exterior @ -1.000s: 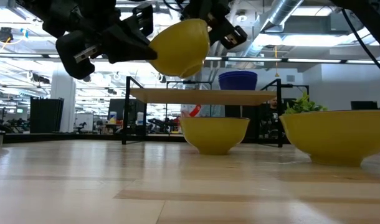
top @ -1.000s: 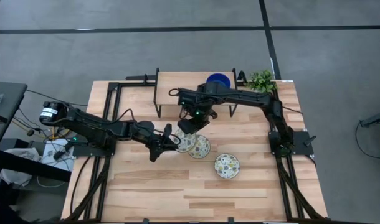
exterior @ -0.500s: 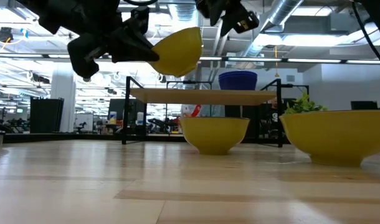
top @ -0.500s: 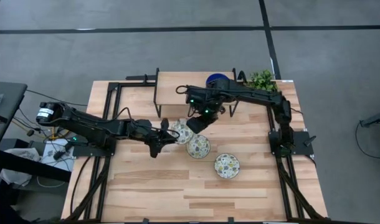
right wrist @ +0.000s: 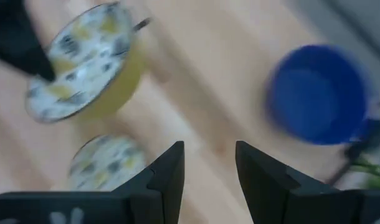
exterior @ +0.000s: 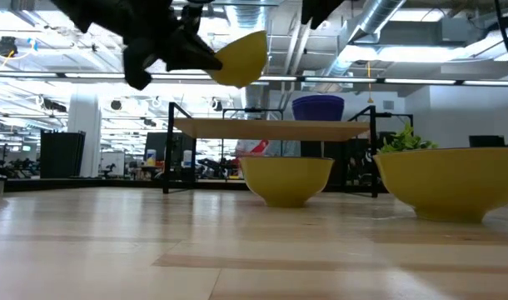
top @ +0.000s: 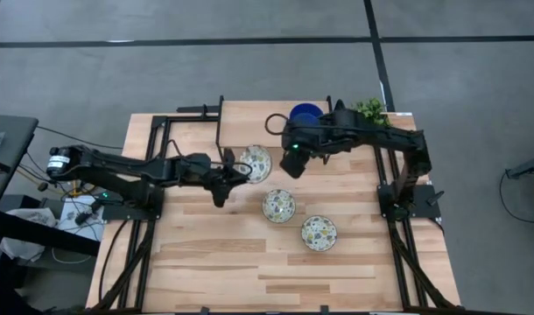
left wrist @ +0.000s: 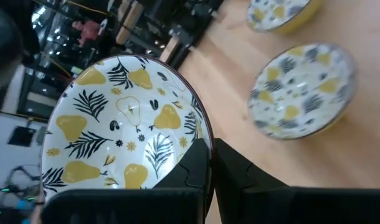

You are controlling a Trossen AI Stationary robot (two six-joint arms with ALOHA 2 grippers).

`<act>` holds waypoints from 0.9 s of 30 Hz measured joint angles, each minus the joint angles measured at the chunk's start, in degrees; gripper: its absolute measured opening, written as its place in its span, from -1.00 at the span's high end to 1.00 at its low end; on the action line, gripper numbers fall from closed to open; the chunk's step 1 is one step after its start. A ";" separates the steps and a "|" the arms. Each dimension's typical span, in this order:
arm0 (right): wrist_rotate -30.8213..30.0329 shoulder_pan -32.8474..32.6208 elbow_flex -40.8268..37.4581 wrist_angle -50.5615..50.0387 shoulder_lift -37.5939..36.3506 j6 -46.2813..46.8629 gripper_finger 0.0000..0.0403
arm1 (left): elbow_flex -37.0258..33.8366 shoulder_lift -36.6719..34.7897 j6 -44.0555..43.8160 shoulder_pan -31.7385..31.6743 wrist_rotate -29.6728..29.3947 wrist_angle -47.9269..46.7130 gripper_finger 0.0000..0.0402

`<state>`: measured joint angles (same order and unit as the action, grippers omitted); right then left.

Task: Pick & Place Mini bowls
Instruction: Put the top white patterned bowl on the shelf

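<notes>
Left pincer pinches the floral bowl by its rim, a rigid, glossy, breakable item; right pincer empty and parted

Held bowl: hanging above the table, left of the right gripper, at the left gripper.
Second bowl: sitting on the table, nearer the front.
Third bowl: lying right of and before the second.
Rear bowl: sitting on the raised shelf, left of the plant.
</notes>
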<state>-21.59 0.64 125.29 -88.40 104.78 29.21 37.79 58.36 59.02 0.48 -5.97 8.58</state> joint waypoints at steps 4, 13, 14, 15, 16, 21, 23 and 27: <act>-4.10 -0.21 0.04 -1.08 -1.20 1.18 0.34 | 3.51 1.64 4.17 -3.33 0.03 -1.37 0.96; -7.49 -0.28 -5.00 -1.25 -2.77 0.57 0.34 | 12.76 4.76 5.69 -14.90 -0.07 -5.98 0.96; -8.10 -0.28 -6.86 -1.13 -3.56 1.02 0.34 | 13.93 5.14 5.67 -15.96 -0.07 -6.99 0.96; -8.60 -0.26 -9.00 -1.06 -4.61 1.55 0.34 | 15.19 5.56 5.69 -16.89 -0.07 -7.77 0.96; -8.82 -0.26 -11.41 -0.78 -5.84 2.18 0.34 | 16.30 6.17 5.69 -17.70 -0.07 -8.98 0.96; -8.47 -0.26 -26.03 10.87 -15.01 3.33 0.32 | 21.82 9.96 5.69 -20.64 -0.03 -14.72 0.96; -7.79 -0.27 -32.14 17.10 -19.79 3.35 0.32 | 23.93 11.69 5.69 -21.49 -0.01 -16.93 0.96; -4.18 -0.88 -43.69 30.12 -29.19 3.36 0.33 | 27.91 15.23 5.69 -22.55 -0.05 -21.37 0.96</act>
<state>-25.76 -0.24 81.60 -58.28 75.60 32.58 65.70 73.58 64.70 -22.08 -6.02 -12.79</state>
